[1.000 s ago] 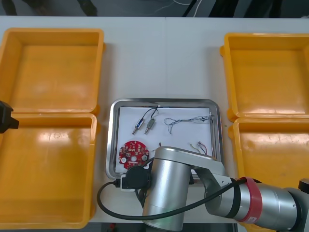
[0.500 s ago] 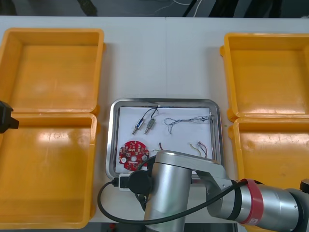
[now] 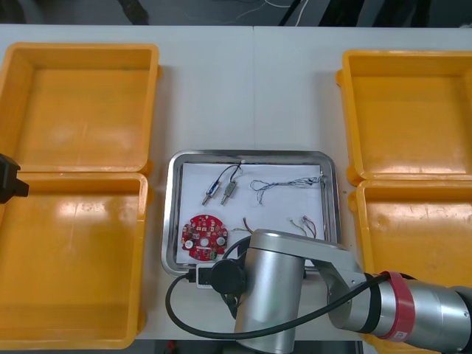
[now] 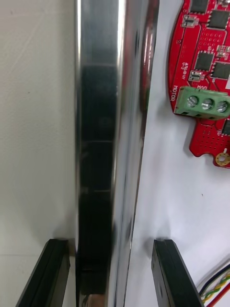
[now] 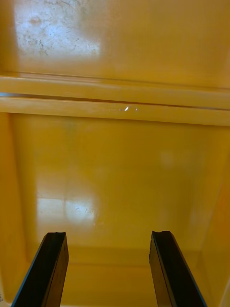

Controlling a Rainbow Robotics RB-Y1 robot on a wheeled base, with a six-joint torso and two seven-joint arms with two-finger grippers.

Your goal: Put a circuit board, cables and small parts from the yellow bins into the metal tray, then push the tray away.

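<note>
**A:** Front, what've we got?
**B:** Tray (image 3: 251, 154) sits mid-table, btw the bins (image 3: 81, 51). Inside we see the board (image 3: 204, 237) near-left, w/ parts (image 3: 217, 194) and cables (image 3: 284, 184) farther back. R arm (image 3: 273, 295) covers the tray's near edge.
**A:** R wrist?
**B:** R claw (image 4: 109, 247) is released, straddling the tray's rim: one finger on the table (image 4: 33, 120) side, one inside near the board.
**A:** L wrist?
**B:** L claw (image 5: 108, 240) is released too, spread above a bin's floor.

Right arm (image 3: 274, 295) is stretching across lower centre, right gripper (image 4: 109, 261) gaping; left gripper (image 5: 108, 259) is hovering mid-left, gaping.
</note>
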